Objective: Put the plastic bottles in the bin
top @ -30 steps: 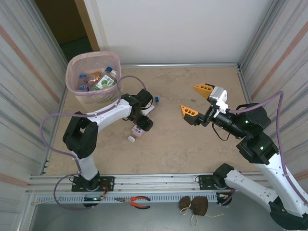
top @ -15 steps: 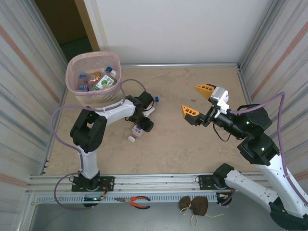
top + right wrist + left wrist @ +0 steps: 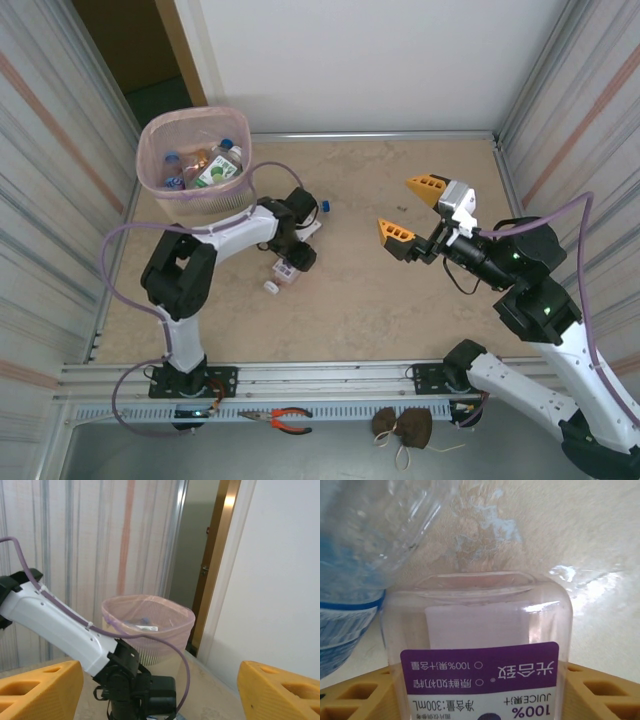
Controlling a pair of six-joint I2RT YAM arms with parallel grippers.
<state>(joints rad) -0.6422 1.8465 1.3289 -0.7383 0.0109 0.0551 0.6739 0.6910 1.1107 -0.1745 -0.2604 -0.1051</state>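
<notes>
**Bottle between left arm's fingers, bin waits at far-left corner**

Juice bottle (image 3: 480, 645), clear plastic with a purple label, lies on the beige table (image 3: 400, 300) with the left gripper (image 3: 476, 675) set down over it; the left wrist view shows an orange finger (image 3: 350, 700) at each side of the bottle's body, right against its walls; whether they press it or only flank it cannot be told. A second clear bottle (image 3: 355, 570) with a blue label lies just beside it, crossing the upper left of that view. From overhead, the juice bottle's white cap (image 3: 272, 288) points toward the near edge; a blue cap (image 3: 324, 207) shows just past the left wrist.

The bin (image 3: 190, 205), beige with a pink liner folded over its rim, stands at the table's far-left corner, near the left arm (image 3: 225, 232); several bottles (image 3: 215, 172) lie inside it, one with a green label, others with blue caps.

The right gripper (image 3: 410, 208) hangs above the middle of the table, well apart from the bottles; its orange fingers are spread wide with nothing between them; its wrist camera faces the bin and the left arm's white link. Orange-handled pliers (image 3: 290, 420) lie on the rail at the near edge.
</notes>
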